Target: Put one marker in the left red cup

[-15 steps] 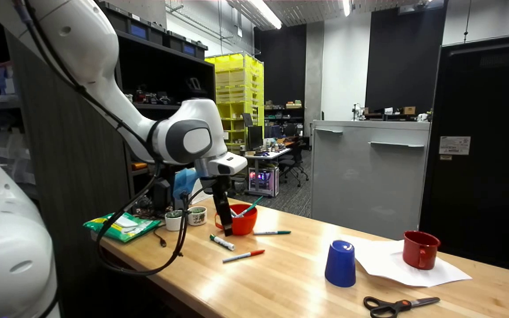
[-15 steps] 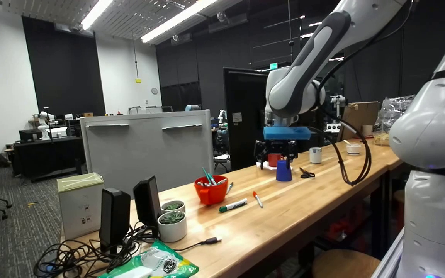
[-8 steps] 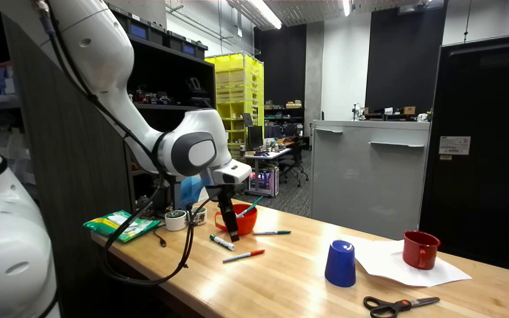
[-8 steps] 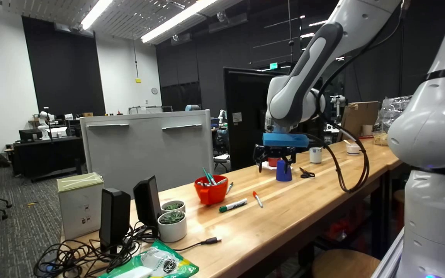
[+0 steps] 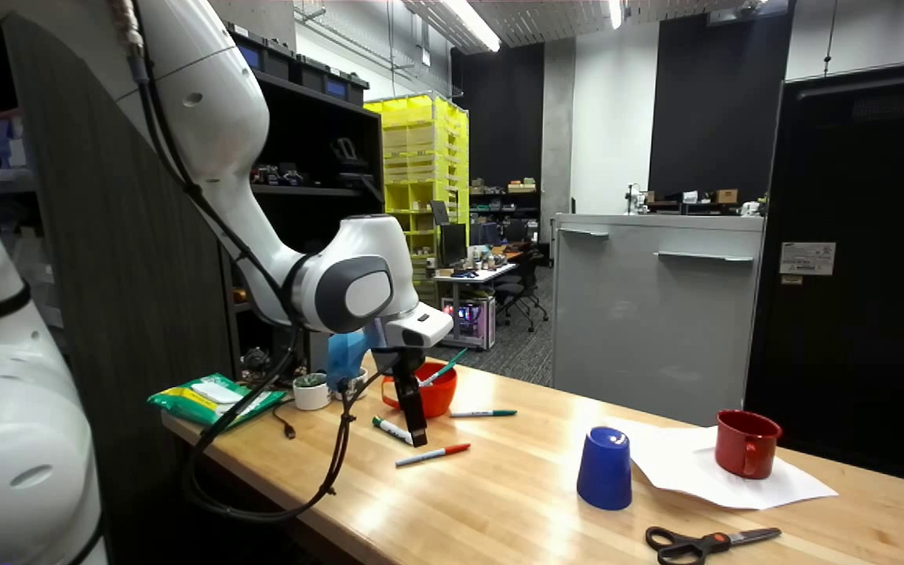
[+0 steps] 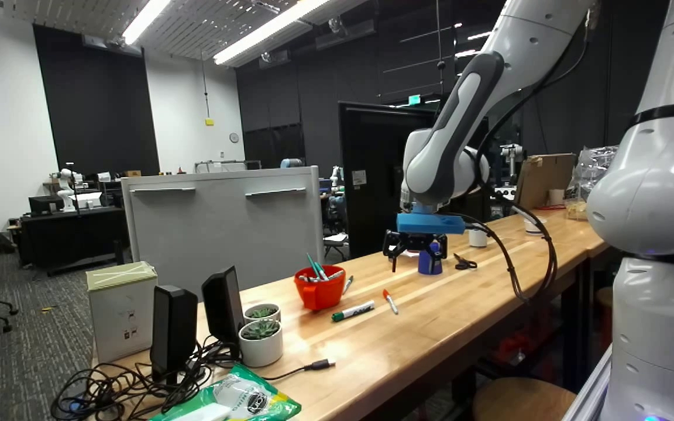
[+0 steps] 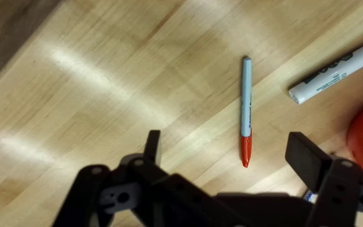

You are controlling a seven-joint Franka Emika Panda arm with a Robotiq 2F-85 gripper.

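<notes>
Widely spread, the tool (image 7: 225, 142) hovers near the red-capped marker (image 7: 246, 112)

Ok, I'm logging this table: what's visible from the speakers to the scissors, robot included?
Cup: 1, bright red, holding markers
Red-capped marker: 1, grey, on table
Green-capped marker: 1, white, near cup
Teal-capped marker: 1, pale, near cup
Mug: 1, dark red, on white paper
Tumbler: 1, blue, near paper
Scissors: 1, black, near tumbler
Speakers: 2, black, near box
Cables: uncountable, black, around speakers
Planters: 2, white, beside speakers
Packet: 1, green, near planters
Arm: 1, white, over table
Gripper: 1, black, above table
</notes>
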